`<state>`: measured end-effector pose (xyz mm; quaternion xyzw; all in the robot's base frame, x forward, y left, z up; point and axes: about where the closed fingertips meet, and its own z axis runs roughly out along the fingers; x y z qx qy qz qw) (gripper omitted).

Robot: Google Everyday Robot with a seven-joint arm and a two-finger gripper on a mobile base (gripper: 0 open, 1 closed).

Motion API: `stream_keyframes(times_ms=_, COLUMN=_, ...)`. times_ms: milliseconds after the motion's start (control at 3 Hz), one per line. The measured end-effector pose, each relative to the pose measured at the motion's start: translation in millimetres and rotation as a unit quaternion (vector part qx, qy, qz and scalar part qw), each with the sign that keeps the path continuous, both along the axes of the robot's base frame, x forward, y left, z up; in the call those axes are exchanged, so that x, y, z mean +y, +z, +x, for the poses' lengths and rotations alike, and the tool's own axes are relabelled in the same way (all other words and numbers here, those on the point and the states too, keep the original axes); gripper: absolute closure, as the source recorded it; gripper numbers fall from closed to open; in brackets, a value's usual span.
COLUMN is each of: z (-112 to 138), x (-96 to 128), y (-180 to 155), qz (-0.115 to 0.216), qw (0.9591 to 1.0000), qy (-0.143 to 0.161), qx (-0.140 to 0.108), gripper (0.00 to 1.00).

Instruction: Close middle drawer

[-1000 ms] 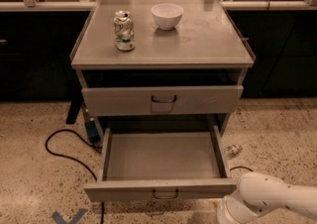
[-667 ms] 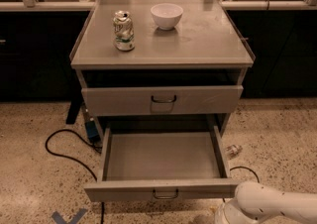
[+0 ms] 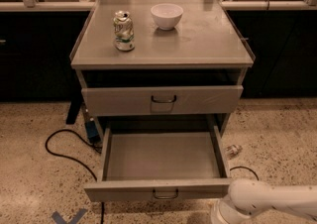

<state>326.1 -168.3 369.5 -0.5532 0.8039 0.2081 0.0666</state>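
Grey metal cabinet top bearing a dented can, far left, and a white bowl. Taller-fronted upper drawer beneath. Middle drawer pulled fully out toward the near side: shallow, flat grey inside, dark wire handle. Black cable on the speckled floor, left. Smooth white arm at near right. The gripper is hidden past the near edge, so its state cannot be told.

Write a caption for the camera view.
Middle drawer stands pulled out; robot arm low at its front right corner, gripper out of view.
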Motion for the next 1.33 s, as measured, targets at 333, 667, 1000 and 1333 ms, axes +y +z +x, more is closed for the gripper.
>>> stream_keyframes(times_ms=333, z=35.9, x=5.4, y=-24.6, qz=-0.051, qw=0.9986, qy=-0.004, qx=-0.012, gripper=0.00)
stream_keyframes(times_ms=667, z=75.0, x=14.8, y=-40.0, qz=-0.082, qw=0.9959, qy=-0.011, qx=-0.034, gripper=0.00)
stream_keyframes(times_ms=1000, z=73.9, x=14.4, y=-40.0, qz=-0.083, qw=0.9959, qy=-0.011, qx=-0.034, gripper=0.00)
stream_keyframes(times_ms=1333, z=110.8, x=34.5, y=-37.4, qz=-0.091, qw=0.9938, qy=-0.021, qx=-0.062, gripper=0.00)
